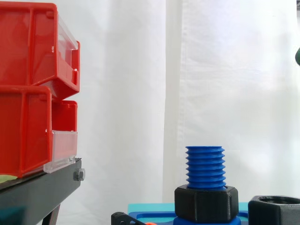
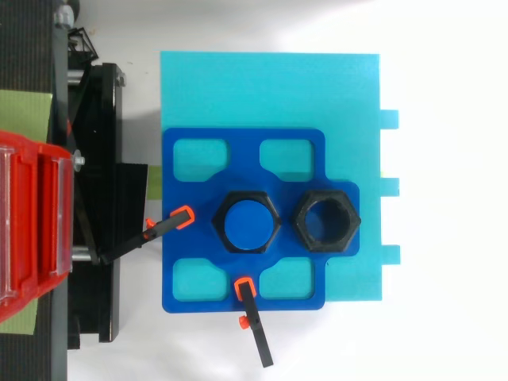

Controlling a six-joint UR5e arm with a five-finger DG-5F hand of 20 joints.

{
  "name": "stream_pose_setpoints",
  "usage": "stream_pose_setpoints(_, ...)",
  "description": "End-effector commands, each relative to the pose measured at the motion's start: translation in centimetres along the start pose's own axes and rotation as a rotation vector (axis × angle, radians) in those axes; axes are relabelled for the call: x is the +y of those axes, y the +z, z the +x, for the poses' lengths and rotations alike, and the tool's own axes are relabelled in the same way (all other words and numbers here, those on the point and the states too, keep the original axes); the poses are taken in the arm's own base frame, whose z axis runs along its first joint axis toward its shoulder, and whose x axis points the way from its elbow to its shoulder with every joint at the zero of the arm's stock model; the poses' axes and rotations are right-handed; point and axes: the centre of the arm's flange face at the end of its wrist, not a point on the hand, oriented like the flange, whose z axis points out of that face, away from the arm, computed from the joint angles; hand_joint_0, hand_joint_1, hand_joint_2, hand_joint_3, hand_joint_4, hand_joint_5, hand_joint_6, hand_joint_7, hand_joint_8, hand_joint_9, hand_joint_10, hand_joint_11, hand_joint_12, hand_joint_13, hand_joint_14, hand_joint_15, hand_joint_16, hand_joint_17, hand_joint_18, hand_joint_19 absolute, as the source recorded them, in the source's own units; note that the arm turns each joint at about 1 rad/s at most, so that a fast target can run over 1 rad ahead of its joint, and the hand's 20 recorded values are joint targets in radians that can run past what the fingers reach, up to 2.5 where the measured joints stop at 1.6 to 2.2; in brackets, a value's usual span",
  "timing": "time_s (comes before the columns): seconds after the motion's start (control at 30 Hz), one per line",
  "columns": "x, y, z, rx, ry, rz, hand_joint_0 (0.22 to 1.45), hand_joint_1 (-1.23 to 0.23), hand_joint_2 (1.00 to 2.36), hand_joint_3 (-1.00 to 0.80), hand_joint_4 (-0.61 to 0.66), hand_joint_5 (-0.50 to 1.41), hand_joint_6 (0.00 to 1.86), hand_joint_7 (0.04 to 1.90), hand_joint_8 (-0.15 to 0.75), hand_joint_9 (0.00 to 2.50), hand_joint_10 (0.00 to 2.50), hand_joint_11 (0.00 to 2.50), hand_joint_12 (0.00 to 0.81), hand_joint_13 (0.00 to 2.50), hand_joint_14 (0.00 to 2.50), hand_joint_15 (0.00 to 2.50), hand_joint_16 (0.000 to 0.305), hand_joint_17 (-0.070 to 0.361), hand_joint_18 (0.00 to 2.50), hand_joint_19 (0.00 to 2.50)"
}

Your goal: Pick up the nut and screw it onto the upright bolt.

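A blue threaded bolt (image 1: 205,167) stands upright on the dark blue fixture plate (image 2: 190,262); from above I see its round top (image 2: 247,222). One black hex nut (image 1: 206,203) sits around the bolt's base, low on the thread. A second black hex nut (image 2: 327,197) lies flat on the plate just right of the bolt, apart from it, with its hole facing up; in the side view it sits at the lower right (image 1: 274,212).
The blue plate rests on a cyan base (image 2: 270,87). Two black clamps with orange tips (image 2: 163,228) (image 2: 255,333) hold the plate at its left and front. Red bins (image 1: 28,93) on a black stand (image 2: 95,159) rise at the left. A dark sliver (image 1: 297,56) touches the right edge.
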Motion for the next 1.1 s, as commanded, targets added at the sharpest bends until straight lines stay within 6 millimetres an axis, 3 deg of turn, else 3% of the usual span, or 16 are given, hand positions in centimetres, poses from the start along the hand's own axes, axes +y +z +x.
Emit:
stream_pose_setpoints(0.0, 0.2, 0.7, 2.5, 0.034, -0.153, -0.012, 0.37, -0.85, 1.0, -0.5, 0.15, -0.29, 0.5, 0.66, 0.277, 0.01, 0.0, 0.0, 0.37, 0.0, 0.0, 0.0, 0.049, 0.11, 0.0, 0.0)
stream_pose_setpoints(0.43, 0.4, 4.4, 9.4, -0.131, -0.347, 0.036, 0.37, -0.8, 1.0, -0.5, 0.12, -0.3, 0.5, 0.58, 0.246, 0.0, 0.0, 0.0, 0.359, 0.0, 0.0, 0.0, 0.05, 0.113, 0.0, 0.0)
stream_pose_setpoints(0.83, 2.7, 3.5, 11.7, -0.184, -0.437, 0.056, 0.38, -0.72, 1.0, -0.5, 0.15, -0.3, 0.5, 0.61, 0.27, 0.0, 0.0, 0.0, 0.362, 0.0, 0.0, 0.0, 0.051, 0.114, 0.0, 0.0)
stream_pose_setpoints(0.93, 4.0, 2.4, 14.2, -0.18, -0.441, 0.074, 0.39, -0.71, 1.0, -0.5, 0.16, -0.3, 0.5, 0.61, 0.272, 0.0, 0.0, 0.0, 0.363, 0.0, 0.0, 0.0, 0.051, 0.115, 0.0, 0.0)
stream_pose_setpoints(1.0, 3.9, 2.4, 14.7, -0.181, -0.447, 0.086, 0.39, -0.71, 1.0, -0.5, 0.16, -0.3, 0.5, 0.61, 0.275, 0.0, 0.0, 0.0, 0.362, 0.0, 0.0, 0.0, 0.051, 0.114, 0.0, 0.0)
stream_pose_setpoints(1.07, 3.8, 2.0, 16.9, -0.179, -0.459, 0.119, 0.39, -0.7, 1.0, -0.5, 0.17, -0.3, 0.5, 0.62, 0.277, 0.0, 0.0, 0.0, 0.362, 0.0, 0.0, 0.0, 0.051, 0.114, 0.0, 0.0)
